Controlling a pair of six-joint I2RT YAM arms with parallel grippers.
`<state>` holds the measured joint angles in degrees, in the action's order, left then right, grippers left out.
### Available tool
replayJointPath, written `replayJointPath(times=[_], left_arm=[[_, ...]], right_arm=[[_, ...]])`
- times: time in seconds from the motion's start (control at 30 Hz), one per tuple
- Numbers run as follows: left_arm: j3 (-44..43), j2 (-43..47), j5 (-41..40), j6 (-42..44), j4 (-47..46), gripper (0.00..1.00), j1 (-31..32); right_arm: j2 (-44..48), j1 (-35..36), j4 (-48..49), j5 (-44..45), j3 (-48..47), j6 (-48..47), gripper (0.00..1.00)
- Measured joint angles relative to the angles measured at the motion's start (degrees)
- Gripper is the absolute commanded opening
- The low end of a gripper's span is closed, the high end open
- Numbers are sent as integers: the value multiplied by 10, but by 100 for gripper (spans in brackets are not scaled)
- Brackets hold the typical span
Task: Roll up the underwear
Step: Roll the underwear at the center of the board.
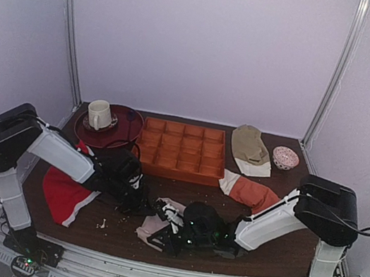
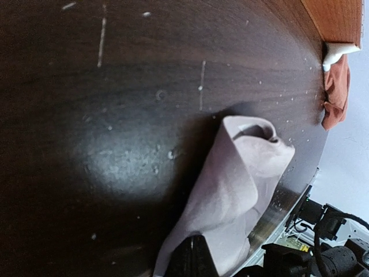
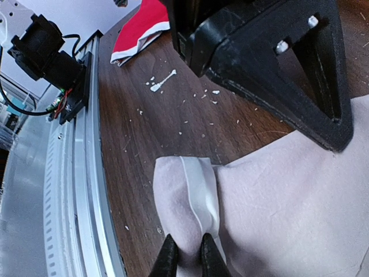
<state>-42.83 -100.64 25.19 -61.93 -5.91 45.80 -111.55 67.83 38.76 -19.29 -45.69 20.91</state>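
The underwear point(image 1: 153, 224) is a pinkish-beige cloth, partly folded, near the table's front edge between both grippers. My left gripper point(image 1: 147, 208) is at its far left side. In the left wrist view the fingers point(image 2: 193, 258) are closed together on an edge of the cloth point(image 2: 239, 184), which drapes away from them. My right gripper point(image 1: 169, 239) is at its near side. In the right wrist view its gripper point(image 3: 189, 259) pinches a fold of the cloth point(image 3: 196, 202) that carries a white band.
An orange compartment tray point(image 1: 181, 151) stands at the back middle. A white mug point(image 1: 99, 114) sits on a dark red plate point(image 1: 127, 127). A red garment point(image 1: 64, 192) lies left, an orange-rust garment point(image 1: 256, 193) right, and a beige garment point(image 1: 249, 147) and small bowl point(image 1: 285, 157) at the back right.
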Motion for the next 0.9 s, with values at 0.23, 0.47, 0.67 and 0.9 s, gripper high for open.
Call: replayJointPath(times=[0.23,0.47,0.67,0.9], left_arm=[[2,3,-4,-1,2,0,0],[3,8,-9,-1,11,0,0],[3,16,-19,-1,25,0,0],[4,23,-26,-1,37,0,0]], right_arm=[[-26,-21,72,-52,12,66,0],[-27,-27,81,-63,17,108,0],[-27,-30,77,-66,17,135,0],[-50,-49,80,-115,2,160,0]])
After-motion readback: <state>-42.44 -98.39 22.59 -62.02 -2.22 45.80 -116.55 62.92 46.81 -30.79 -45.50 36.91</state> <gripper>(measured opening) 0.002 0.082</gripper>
